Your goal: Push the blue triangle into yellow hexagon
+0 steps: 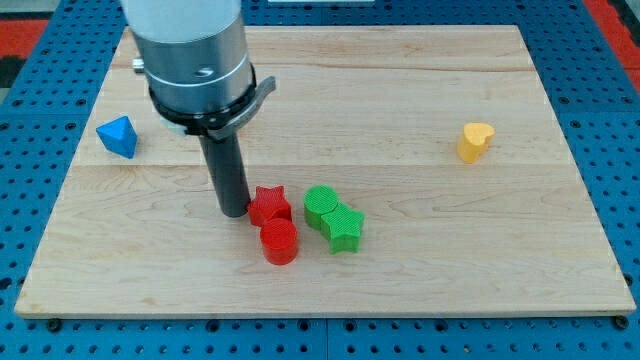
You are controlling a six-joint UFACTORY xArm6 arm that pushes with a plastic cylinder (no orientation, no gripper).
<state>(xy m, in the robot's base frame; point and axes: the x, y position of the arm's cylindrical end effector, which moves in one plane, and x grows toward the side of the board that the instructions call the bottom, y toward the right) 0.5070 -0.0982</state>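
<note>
The blue triangle [118, 136] lies near the view's left edge of the wooden board [400, 90]. A yellow block [476, 141], looking heart-like in shape, lies far off at the view's right. No yellow hexagon can be made out. My tip [233, 211] stands on the board at centre-left, touching or almost touching the left side of a red star [269, 205]. It is well to the right of and below the blue triangle.
A red cylinder [280, 242] lies just below the red star. A green cylinder [321, 206] and a green star [343, 228] lie together right of them. The arm's grey body [192, 60] hangs over the board's upper left.
</note>
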